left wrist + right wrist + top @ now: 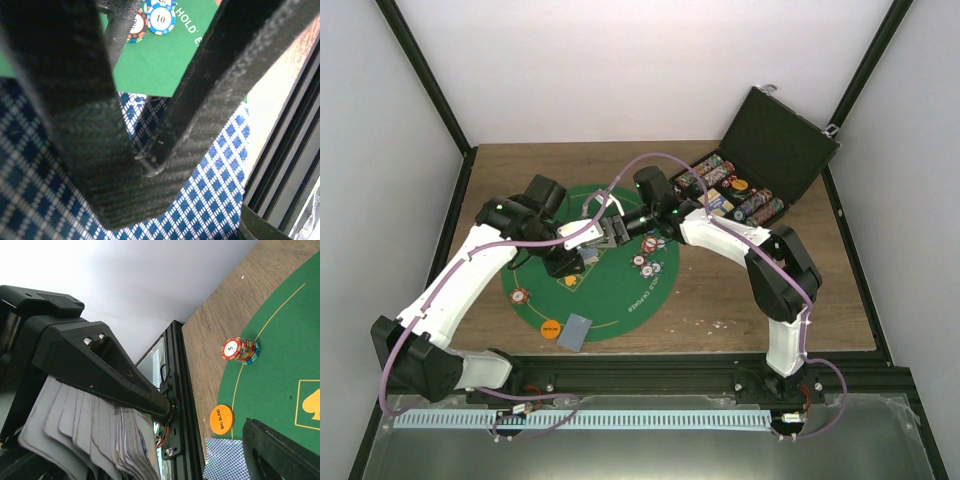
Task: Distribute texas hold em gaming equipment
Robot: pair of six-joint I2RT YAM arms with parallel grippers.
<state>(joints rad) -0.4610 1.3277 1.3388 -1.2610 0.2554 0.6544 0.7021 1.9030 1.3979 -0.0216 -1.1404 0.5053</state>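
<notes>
Cards are what we see first: the left gripper [145, 160] has its jaws pinched narrow on a deck of cards [210, 200], blue-checked backs up, held above the middle of the green mat [620, 300]. The right gripper [623, 226] meets it from 3 o'clock. Its jaws look spread wide and we see nothing held, with one finger [280, 450] well apart from the fanned deck. A chip stack [523, 296] stands at 8 o'clock on the mat and an orange disc [551, 329] lies at 7. A single card [577, 330] lies on the rim at 6, and loose chips [642, 265] lie just past centre toward 4. The open black case [785, 140] sits at 2 o'clock on the table.
</notes>
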